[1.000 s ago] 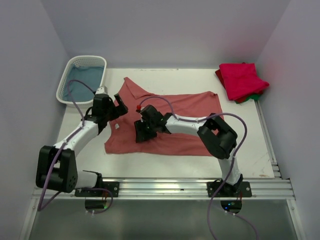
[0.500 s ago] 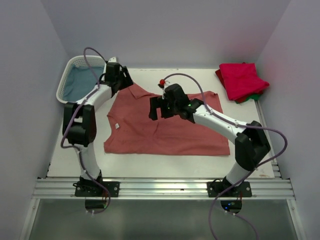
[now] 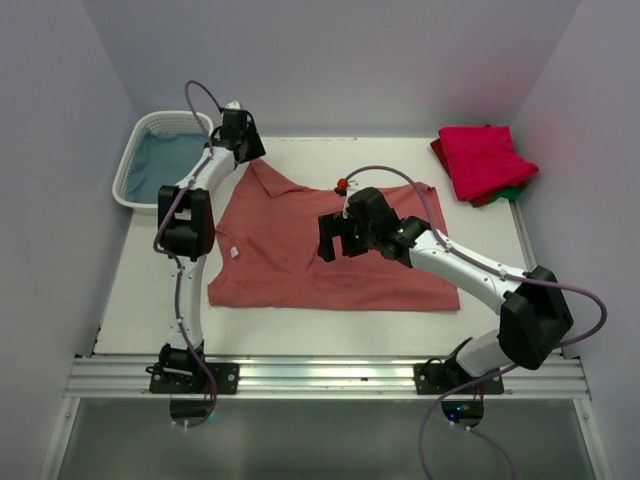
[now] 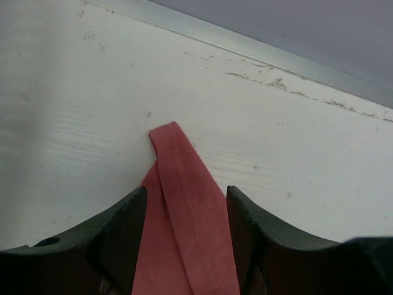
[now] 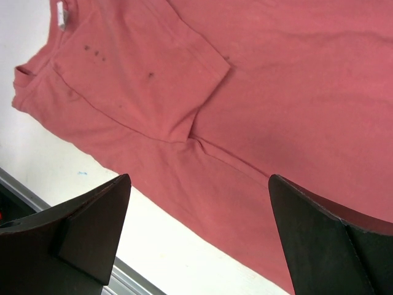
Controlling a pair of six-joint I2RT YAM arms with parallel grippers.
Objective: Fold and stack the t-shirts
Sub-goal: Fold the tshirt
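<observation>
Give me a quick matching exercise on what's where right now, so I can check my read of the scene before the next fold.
Things:
1. salmon-red t-shirt
2. crimson-pink t-shirt
3. white basket
4. right gripper

Places or states:
A. folded, at the far right
B. at the far left corner
C. spread flat in the middle
D. fingers wide open, above the salmon-red cloth

Pairs: 1-C, 2-A, 3-B, 4-D
</observation>
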